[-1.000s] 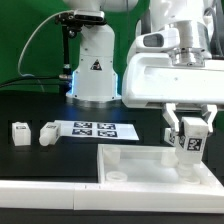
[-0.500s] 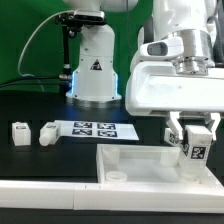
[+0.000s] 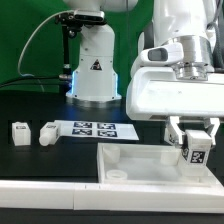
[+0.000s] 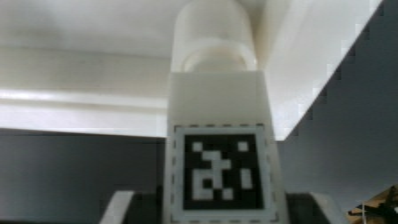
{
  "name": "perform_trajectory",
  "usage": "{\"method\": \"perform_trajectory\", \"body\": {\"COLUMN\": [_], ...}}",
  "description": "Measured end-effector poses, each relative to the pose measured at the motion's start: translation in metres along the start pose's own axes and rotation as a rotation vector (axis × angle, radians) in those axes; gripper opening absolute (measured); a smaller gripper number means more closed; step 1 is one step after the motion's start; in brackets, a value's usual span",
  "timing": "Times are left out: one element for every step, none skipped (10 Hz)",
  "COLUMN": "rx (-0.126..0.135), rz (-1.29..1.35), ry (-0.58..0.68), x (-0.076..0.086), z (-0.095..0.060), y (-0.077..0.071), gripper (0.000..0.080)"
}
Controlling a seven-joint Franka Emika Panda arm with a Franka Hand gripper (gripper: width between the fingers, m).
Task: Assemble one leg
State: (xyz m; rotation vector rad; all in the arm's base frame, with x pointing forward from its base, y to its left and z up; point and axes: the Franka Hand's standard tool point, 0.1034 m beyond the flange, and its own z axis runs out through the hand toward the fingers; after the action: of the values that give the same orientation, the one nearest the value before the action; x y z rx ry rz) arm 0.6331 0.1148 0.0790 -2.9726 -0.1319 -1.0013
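Note:
My gripper (image 3: pixel 196 141) is shut on a white leg (image 3: pixel 197 153) with a black-and-white marker tag, holding it upright over the right near part of the large white tray-like piece (image 3: pixel 130 160). In the wrist view the leg (image 4: pixel 221 130) fills the middle, its tag facing the camera and its round tip pointing toward the white tray-like piece (image 4: pixel 89 70). Two more legs (image 3: pixel 20 132) (image 3: pixel 48 132) lie on the black table at the exterior view's left.
The marker board (image 3: pixel 92 130) lies flat on the table between the loose legs and the tray-like piece. The robot's base (image 3: pixel 92 65) stands behind it. A white ledge (image 3: pixel 50 195) runs along the front.
My gripper with the leg has moved a little toward the exterior view's right and slightly lower over the tray-like piece. Nothing else has moved.

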Motion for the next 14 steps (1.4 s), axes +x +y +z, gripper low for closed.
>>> {"method": "perform_trajectory", "body": {"rx": [-0.002,-0.004,-0.003,-0.003,-0.002,-0.002,-0.002,0.0,0.012,0.016,0.023,0.04,0.052,0.057], "rz": [0.006,0.01,0.01,0.01,0.009,0.009,0.009,0.014,0.041,0.046,0.055,0.073,0.084,0.085], "ry": [0.004,-0.003,-0.009,-0.01,-0.021,-0.021,-0.021,-0.042,-0.116,-0.123,-0.178,-0.289,-0.374,-0.443], "x": [0.0,0.0,0.001,0.0,-0.002,-0.002,-0.002,-0.004,-0.005,0.005,0.008,0.01,0.014,0.013], "z": [0.0,0.0,0.0,0.0,0.001,0.001,0.002,0.002,0.001,-0.002,0.001,0.004,0.004,0.006], "y": [0.0,0.0,0.0,0.0,0.0,0.0,0.0,-0.001,-0.002,-0.001,0.001,0.002,0.002,0.004], "gripper": [0.0286,0.0286,0.0286,0.0291,0.0291,0.0493,0.0493,0.0615,0.0639,0.0639,0.0648,0.0648,0.0648,0.0648]}}
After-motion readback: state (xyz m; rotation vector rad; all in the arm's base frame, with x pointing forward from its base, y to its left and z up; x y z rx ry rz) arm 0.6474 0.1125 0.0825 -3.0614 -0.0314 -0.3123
